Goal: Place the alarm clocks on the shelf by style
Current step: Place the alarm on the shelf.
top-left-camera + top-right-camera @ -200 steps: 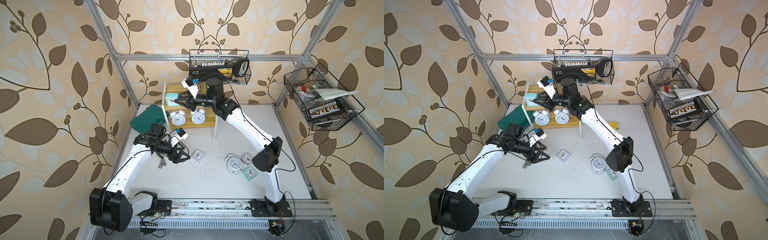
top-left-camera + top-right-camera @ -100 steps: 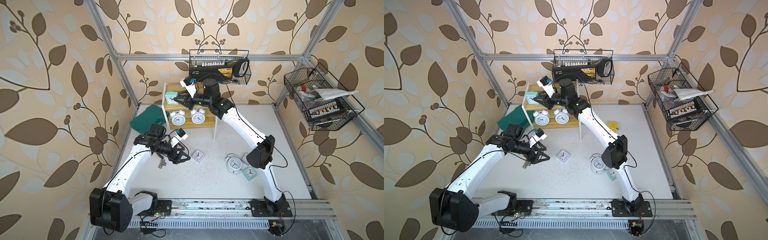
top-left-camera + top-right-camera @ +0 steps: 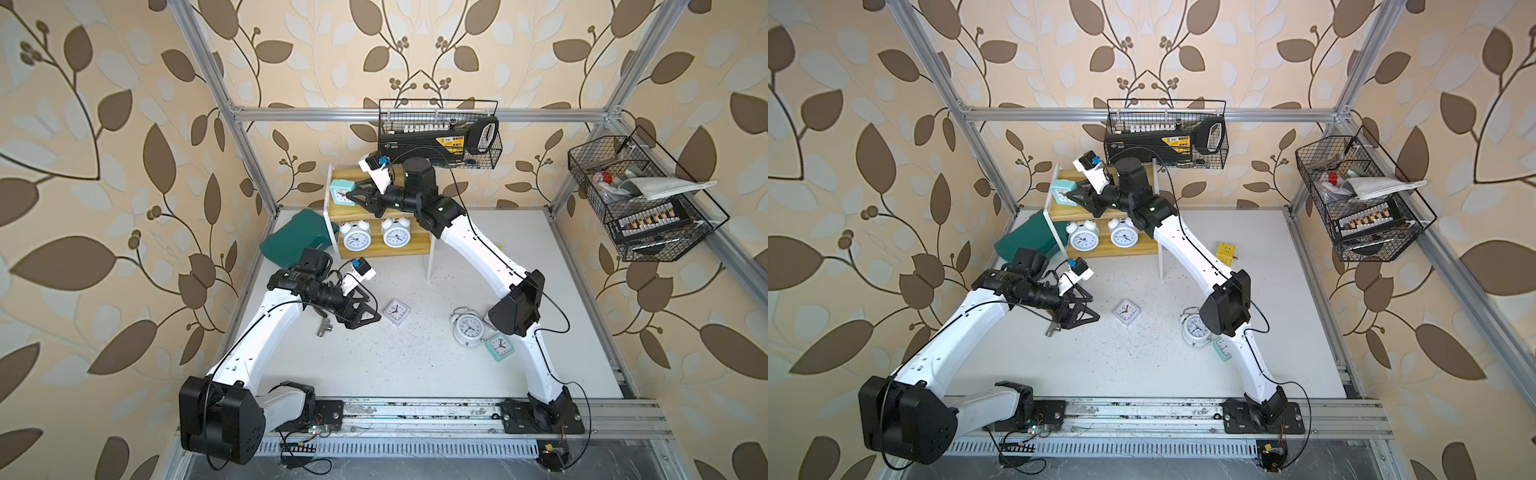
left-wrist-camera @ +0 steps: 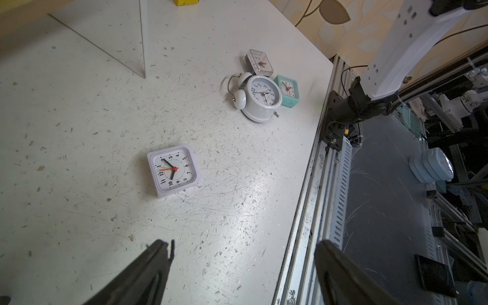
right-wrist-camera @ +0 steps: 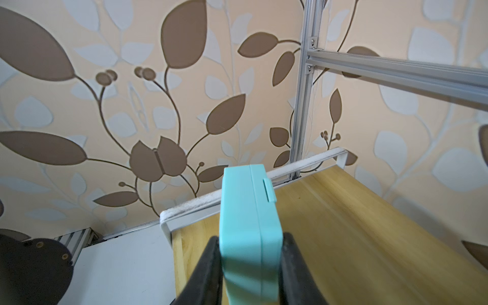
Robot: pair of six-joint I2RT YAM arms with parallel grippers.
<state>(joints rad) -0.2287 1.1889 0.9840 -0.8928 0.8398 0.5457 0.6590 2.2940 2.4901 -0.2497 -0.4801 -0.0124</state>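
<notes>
Right gripper (image 5: 250, 239) is clamped on a mint-green clock (image 5: 248, 200), held upright at the nine o'clock end of the top board of the shelf (image 3: 415, 250); whether its base is set on the wood cannot quite be told. Two twin-bell clocks (image 3: 355, 237) are seen on the lower board. Left gripper (image 4: 243, 245) is spread wide and empty over the table (image 4: 79, 132), the pale square clock (image 4: 173, 170) lying near at its three o'clock.

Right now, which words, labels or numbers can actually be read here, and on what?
"1" to "12": dial of the pale square clock, flat on the table.
"12", "4", "5": tabletop twin-bell clock; other numerals blurred.
Too small: dials of the held mint clock, loose mint clock, greyish clock, two shelved twin-bell clocks.
Too small: yellow label on the black case.
</notes>
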